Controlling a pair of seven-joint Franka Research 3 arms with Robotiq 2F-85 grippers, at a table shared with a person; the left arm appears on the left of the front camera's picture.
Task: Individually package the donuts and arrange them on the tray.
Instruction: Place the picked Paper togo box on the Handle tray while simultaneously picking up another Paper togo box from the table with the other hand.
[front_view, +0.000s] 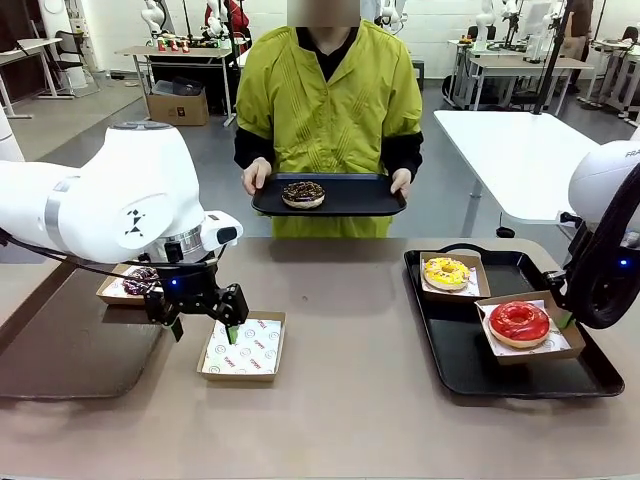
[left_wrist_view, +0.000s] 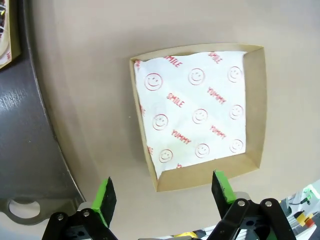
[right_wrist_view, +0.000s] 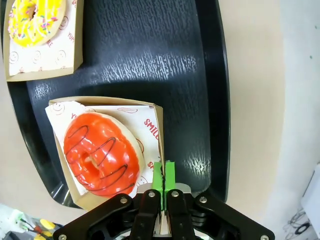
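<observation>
Front view: left gripper (front_view: 205, 328) low over table, jaws spread wide, holding nothing, just beside near-left edge of empty lined box (front_view: 243, 346). Right gripper (right_wrist_view: 163, 176) pressed together; pinches rim of box with red-glazed donut (front_view: 519, 321). That box is held just above black tray (front_view: 455, 372) at robot's right, near yellow-iced donut (front_view: 446, 271) in its own box farther back. Chocolate sprinkled donut (front_view: 303, 193) lies unboxed on second tray (front_view: 365, 200) held by person's hands across table. Dark drizzled donut (front_view: 141, 280) boxed at left, half hidden behind left arm.

Left wrist view: smiley-print paper flat inside empty box (left_wrist_view: 200, 115), open side up, one green pad (left_wrist_view: 106, 196) over bare table, other pad (left_wrist_view: 222, 186) at box's near wall.

Likely step in hand: ready empty box for chocolate donut, roughly halfway through task. To do well: pinch one wall only, pad inside and pad outside, avoid crumpling liner; keep box level while moving. For donut pickup, grip across ring from sides, light squeeze, keep off icing. Lower centred on paper, release only once seated. Risk: box sliding on smooth table when nudged.
</observation>
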